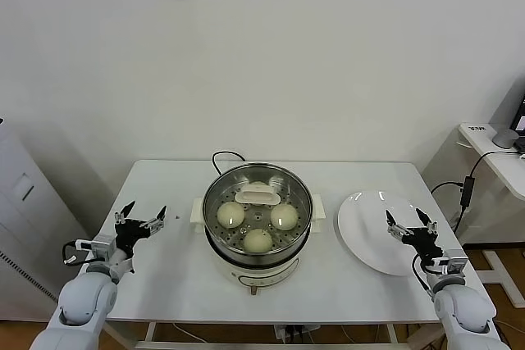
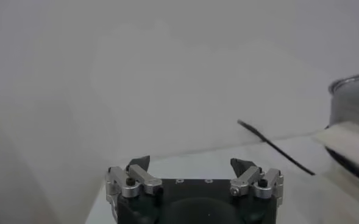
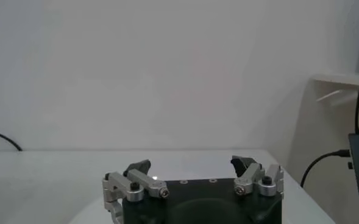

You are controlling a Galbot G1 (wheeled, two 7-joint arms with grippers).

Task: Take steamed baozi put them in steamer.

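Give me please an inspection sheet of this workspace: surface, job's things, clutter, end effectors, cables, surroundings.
Surface: white table.
Job's things: steamer at table centre; four baozi on its tray, a clear lid with a white handle over them. Plate at the right is empty.
Clutter: nothing seen.
End effectors: left end effector open, empty, over the table's left edge; right end effector open, empty, over the plate.
Cables: black cord behind the steamer; more cables right of the table.
Surroundings: white wall, side desk at right.

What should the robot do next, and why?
Probably just park the arms. The plate looks bare, four baozi already sit in the steamer, and both the left tool and the right tool hang open and empty. The fourth baozi shows partly under the lid handle.
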